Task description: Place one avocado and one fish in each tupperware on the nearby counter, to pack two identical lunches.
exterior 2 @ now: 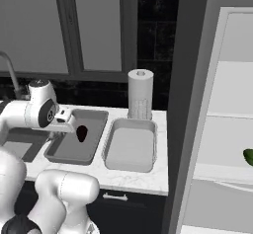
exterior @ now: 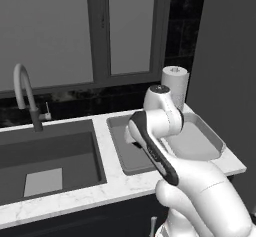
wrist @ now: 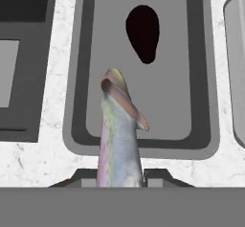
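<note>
End effector (wrist: 119, 175) pinching pale silvery fish (wrist: 118, 135), fingertips tight on its body, fish pointing out over near rim of mid-grey tupperware (wrist: 79, 77). Dark pear-shaped avocado (wrist: 142, 33) lies toward far end of that tray, apart from walls; bare floor between it and near rim. Paler tupperware (exterior 2: 129, 146) just beside it on counter (exterior 2: 131, 181), paper towel roll (exterior 2: 140, 95) behind. Sink basin (exterior: 50, 158) on other side, marble strip between. Green avocado (exterior 2: 248, 156) on shelf at far right.
</note>
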### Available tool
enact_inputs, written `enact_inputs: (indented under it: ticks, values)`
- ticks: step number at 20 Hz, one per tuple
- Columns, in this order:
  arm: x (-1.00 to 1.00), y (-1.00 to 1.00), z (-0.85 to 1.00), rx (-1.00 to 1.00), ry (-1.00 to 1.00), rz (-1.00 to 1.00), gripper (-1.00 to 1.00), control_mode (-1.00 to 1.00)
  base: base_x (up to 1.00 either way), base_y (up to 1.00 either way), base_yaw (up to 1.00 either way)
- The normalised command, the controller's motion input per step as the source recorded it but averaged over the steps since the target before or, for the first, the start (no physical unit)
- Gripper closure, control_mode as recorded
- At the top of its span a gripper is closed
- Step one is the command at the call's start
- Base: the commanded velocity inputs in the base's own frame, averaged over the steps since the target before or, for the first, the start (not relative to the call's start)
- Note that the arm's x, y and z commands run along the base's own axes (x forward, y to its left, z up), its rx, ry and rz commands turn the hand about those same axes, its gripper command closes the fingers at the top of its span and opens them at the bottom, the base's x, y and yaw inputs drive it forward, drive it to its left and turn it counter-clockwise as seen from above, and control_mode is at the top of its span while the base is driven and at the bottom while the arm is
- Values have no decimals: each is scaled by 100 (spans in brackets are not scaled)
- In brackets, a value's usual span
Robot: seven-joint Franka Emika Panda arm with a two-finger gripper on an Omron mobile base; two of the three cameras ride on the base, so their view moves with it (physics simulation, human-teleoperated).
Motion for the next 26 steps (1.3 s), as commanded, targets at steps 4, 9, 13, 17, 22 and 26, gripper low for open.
enact_inputs:
  ticks: [4, 9, 13, 17, 22, 26]
  values:
    - [87, 0, -60, -7, 4, 0, 100, -100, 0, 0, 0]
    - [56, 5, -31, -3, 0, 0, 100, -100, 0, 0, 0]
    - [34, 11, -29, 0, 0, 0, -100, -100, 0, 0, 0]
    - [41, 17, -33, 0, 0, 0, -100, -100, 0, 0, 0]
    - [13, 0, -4, 0, -4, 0, -100, -100, 0, 0, 0]
    - [0, 0, 1, 0, -2, 0, -100, -100, 0, 0, 0]
